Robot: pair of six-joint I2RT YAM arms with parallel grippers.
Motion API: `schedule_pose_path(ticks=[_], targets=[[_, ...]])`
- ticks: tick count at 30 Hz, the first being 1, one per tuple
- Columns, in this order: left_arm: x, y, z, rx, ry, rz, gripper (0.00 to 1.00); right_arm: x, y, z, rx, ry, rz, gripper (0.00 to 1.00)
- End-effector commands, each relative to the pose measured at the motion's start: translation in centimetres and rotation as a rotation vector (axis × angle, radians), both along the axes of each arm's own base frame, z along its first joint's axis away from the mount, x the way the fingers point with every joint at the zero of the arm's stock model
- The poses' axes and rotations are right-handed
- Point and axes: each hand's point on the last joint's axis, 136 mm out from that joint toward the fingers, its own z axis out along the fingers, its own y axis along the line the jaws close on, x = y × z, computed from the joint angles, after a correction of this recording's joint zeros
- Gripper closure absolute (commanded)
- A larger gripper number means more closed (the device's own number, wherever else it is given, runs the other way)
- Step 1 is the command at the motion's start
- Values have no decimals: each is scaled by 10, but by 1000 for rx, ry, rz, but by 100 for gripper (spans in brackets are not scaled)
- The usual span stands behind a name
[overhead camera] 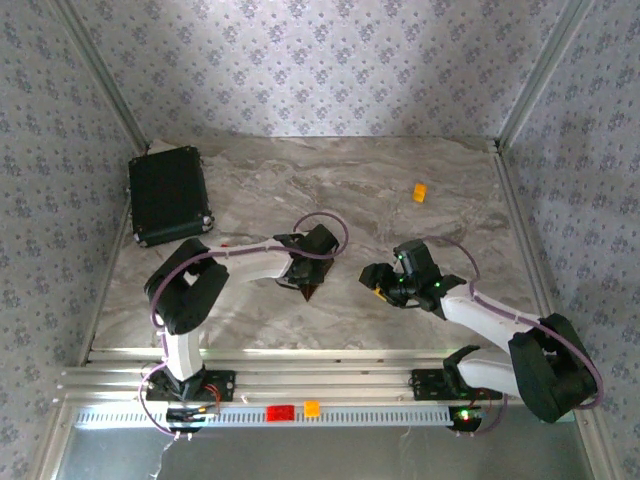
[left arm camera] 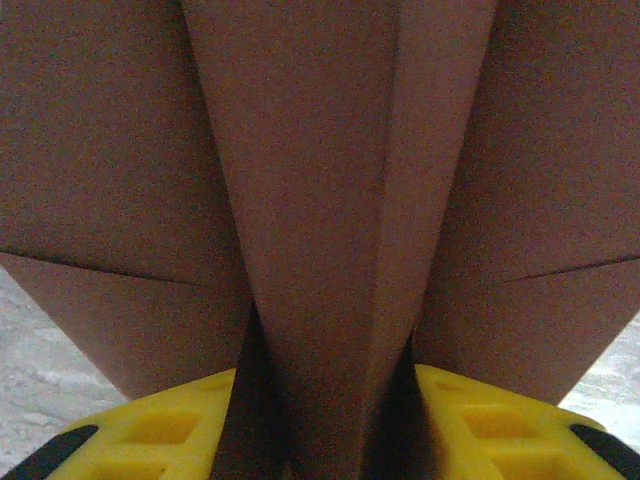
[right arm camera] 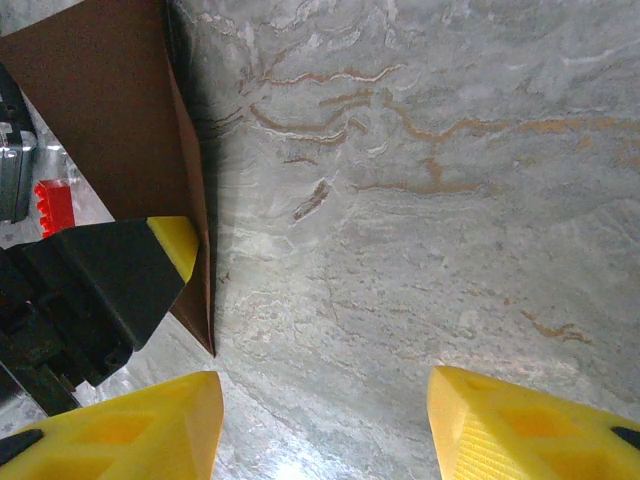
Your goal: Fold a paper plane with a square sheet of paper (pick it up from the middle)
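The dark brown paper plane [left arm camera: 330, 200] is a folded dart with a raised centre keel and wings spread to both sides. My left gripper [left arm camera: 325, 440] straddles that keel. Its yellow fingers [left arm camera: 170, 425] stand apart from the keel with a dark gap on each side, so it is open. From above, the plane's tip [overhead camera: 311, 291] pokes out under the left gripper [overhead camera: 305, 272] at mid-table. My right gripper [right arm camera: 325, 420] hangs open over bare marble just right of the plane's edge [right arm camera: 110, 120], with nothing between its fingers; from above it [overhead camera: 378, 280] sits to the plane's right.
A black case [overhead camera: 168, 195] lies at the back left. A small orange block [overhead camera: 420, 191] sits at the back right. A red block [right arm camera: 55, 205] lies beyond the plane in the right wrist view. Red and orange blocks [overhead camera: 280, 412] rest on the front rail.
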Motion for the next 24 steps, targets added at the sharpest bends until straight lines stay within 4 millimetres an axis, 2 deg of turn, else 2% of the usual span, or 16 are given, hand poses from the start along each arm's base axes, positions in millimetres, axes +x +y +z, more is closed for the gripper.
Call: schedule_pose_path(ticks=[1, 10, 18, 21, 24], targets=[[-19, 22, -14, 82, 69, 30, 57, 0, -4, -3, -10, 0, -8, 41], [-12, 12, 23, 37, -6, 37, 53, 3, -14, 9, -27, -30, -16, 40], [-13, 13, 51, 7, -67, 54, 49, 5, -30, 19, -37, -54, -40, 38], [-15, 17, 63, -5, -100, 64, 47, 10, -42, 30, -70, -83, -57, 37], [-14, 29, 78, -2, -158, 73, 44, 19, -63, 47, -157, -131, -81, 36]])
